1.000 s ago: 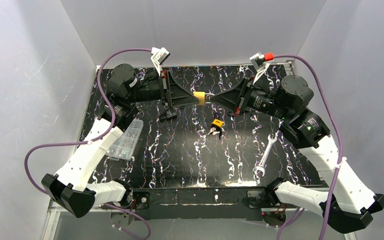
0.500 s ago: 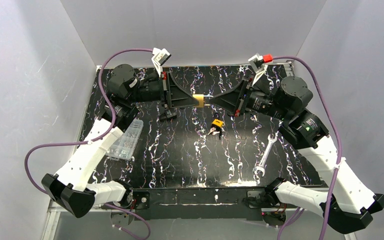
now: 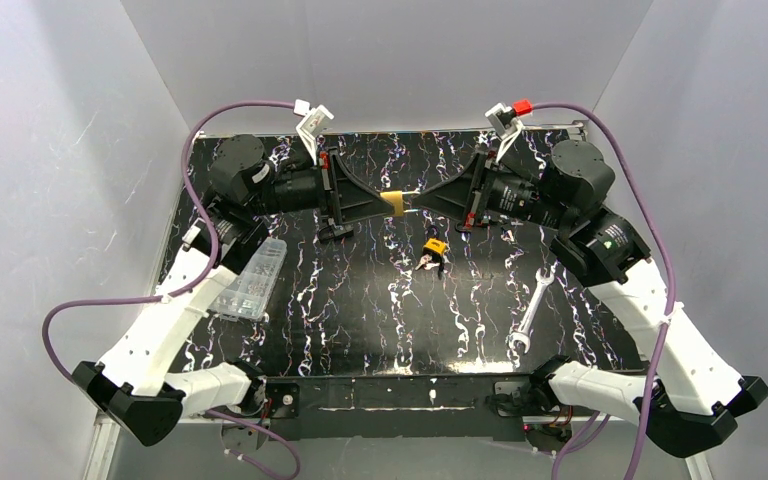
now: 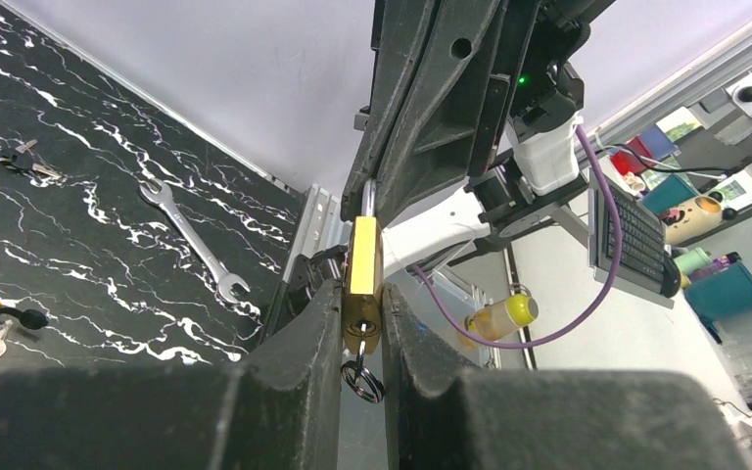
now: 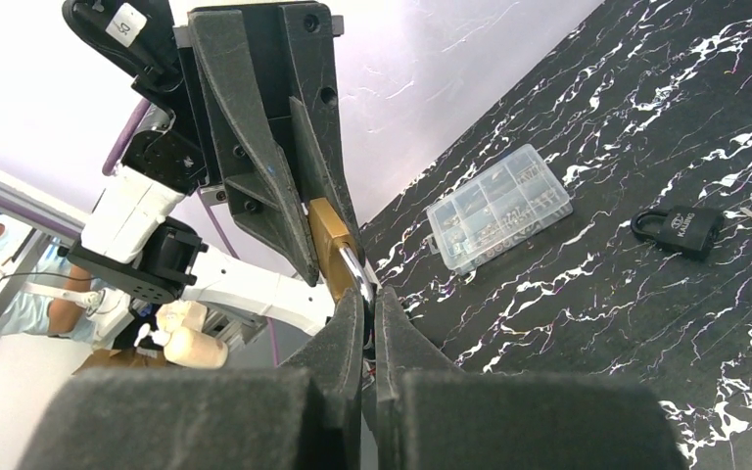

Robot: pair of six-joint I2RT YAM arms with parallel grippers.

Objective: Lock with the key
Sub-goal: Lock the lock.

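Over far half of black marbled bench point(image 3: 380, 330): both arms in, tips meeting mid-air at ctr.
Left gripper point(image 3: 387, 203): fingers narrow, clamping body of brass padlock point(image 3: 394, 202).
Right gripper point(image 3: 421, 201): fingers nearly closed, pinching the shackle point(image 5: 352, 264).
Padlock off the bench, long axis horiz along the line between the 2 grippers, body twd left arm, shackle twd right.
In left wrist view, keyway end sits back between left fingers point(image 4: 299, 392) w/ key ring point(image 4: 362, 380) hanging below. Key blade hidden, prob in keyway. Can't tell if shackle fully seated.
Likely next: press shackle home along that axis, then turn key. Both arms equally near, neither free for key w/o regrasp.

Clear parts box point(image 3: 250, 280): bench left, beside left forearm, lid shut, small hardware in compartments, too small to ID.
Wrench point(image 3: 526, 312): bench right, nr right arm.
Black padlock point(image 3: 337, 231): on bench under left wrist.
Yellow padlock with keys: on bench, near side of meeting pt, apart from both fingers.
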